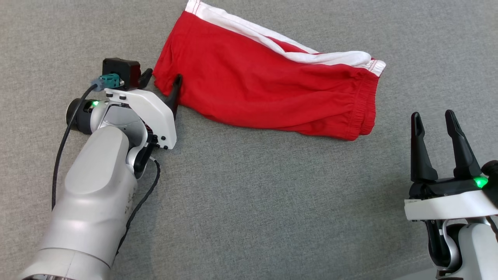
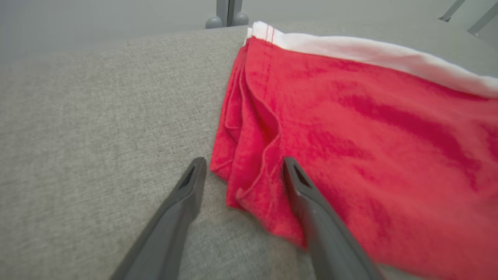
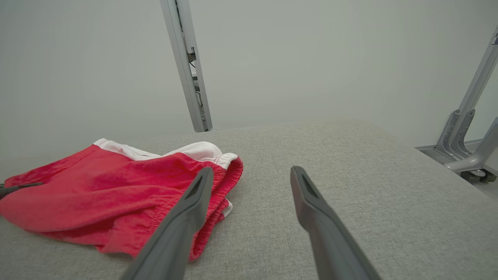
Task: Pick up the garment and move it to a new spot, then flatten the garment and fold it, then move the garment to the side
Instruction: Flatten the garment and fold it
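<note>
The left jaws stand wide, and their two dark fingers (image 2: 186, 202) straddle the hem corner (image 2: 241, 194) of the red cotton shorts with a white side band (image 2: 350, 136). In the left wrist view the finger at 7 o'clock lies over the bare grey woven tabletop (image 2: 97, 136) and the one at 5 o'clock lies over red cloth. The layered corner sits in the gap between them; whether either tip presses down I cannot tell. The step in hand looks like taking hold of this end. The sound way is to sink low, slip one finger under every layer of the stacked hem rather than the top one alone, push a little deeper toward 1 o'clock, and only then close. In the head view the shorts (image 1: 264, 85) run out from that corner toward 3 o'clock. They lie fairly flat and doubled over, with the white band along the 12 o'clock edge and the gathered waistband (image 1: 367, 105) at the far end. The right jaws are also wide and hold nothing. They hover above the tabletop at the 4 o'clock corner of that view, well apart from the cloth, with the waistband at about 10 o'clock from them. A lift from one end alone would probably let the fold slide open, so a second grip on the waistband seems wise.
</note>
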